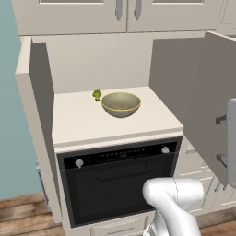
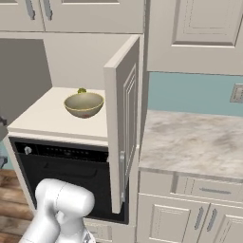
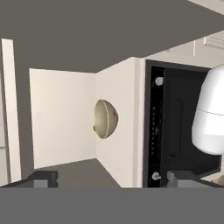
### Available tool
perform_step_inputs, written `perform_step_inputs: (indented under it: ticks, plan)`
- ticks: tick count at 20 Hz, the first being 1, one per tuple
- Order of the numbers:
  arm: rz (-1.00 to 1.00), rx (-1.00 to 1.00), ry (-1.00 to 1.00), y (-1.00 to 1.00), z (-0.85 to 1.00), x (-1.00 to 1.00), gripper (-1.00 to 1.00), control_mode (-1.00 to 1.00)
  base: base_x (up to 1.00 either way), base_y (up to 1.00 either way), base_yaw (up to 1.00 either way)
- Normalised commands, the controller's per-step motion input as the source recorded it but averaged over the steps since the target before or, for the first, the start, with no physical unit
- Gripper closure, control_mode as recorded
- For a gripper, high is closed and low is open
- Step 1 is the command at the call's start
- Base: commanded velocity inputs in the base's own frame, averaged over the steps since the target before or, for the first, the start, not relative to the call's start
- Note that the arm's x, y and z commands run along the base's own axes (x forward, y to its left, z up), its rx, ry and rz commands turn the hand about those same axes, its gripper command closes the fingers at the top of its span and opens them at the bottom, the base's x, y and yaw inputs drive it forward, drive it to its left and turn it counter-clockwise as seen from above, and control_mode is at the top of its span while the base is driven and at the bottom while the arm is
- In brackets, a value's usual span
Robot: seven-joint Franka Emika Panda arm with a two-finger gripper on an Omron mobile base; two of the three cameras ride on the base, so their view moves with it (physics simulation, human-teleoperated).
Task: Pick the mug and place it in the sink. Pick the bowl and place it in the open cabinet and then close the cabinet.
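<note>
The olive-tan bowl (image 1: 120, 104) (image 2: 84, 104) (image 3: 105, 119) stands upright on the beige floor of the open cabinet (image 1: 78, 120), above the oven. Both tall doors, the left one (image 1: 33, 115) and the right one (image 1: 198, 87) (image 2: 123, 123), are swung wide. My gripper (image 1: 222, 139) (image 3: 113, 179) hovers in front of the cabinet, rolled on its side and well apart from the bowl. It is open, with nothing between its fingertips (image 3: 42, 178). The mug and the sink are out of view.
A tiny green broccoli-like item (image 1: 97, 95) (image 2: 81, 90) lies just behind the bowl. The black oven (image 1: 115, 179) (image 2: 66, 166) sits under the cabinet. A marble counter (image 2: 194, 137) runs to the right, with short cream cabinets (image 1: 120, 14) overhead.
</note>
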Motion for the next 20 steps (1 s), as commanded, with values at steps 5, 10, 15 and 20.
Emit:
perform_step_inputs:
  ticks: [5,10,15,20]
  plan:
    - [0.0,0.0,0.0,0.0,0.0,0.0,-1.0,1.0,-0.43,0.0,-0.01]
    - [0.0,0.0,0.0,0.0,0.0,0.0,-1.0,1.0,-0.15,0.09,-0.01]
    - [0.0,0.0,0.0,0.0,0.0,0.0,-1.0,1.0,0.0,0.06,0.0]
    - [0.0,0.0,0.0,0.0,0.0,0.0,-1.0,1.0,-0.2,0.25,0.0]
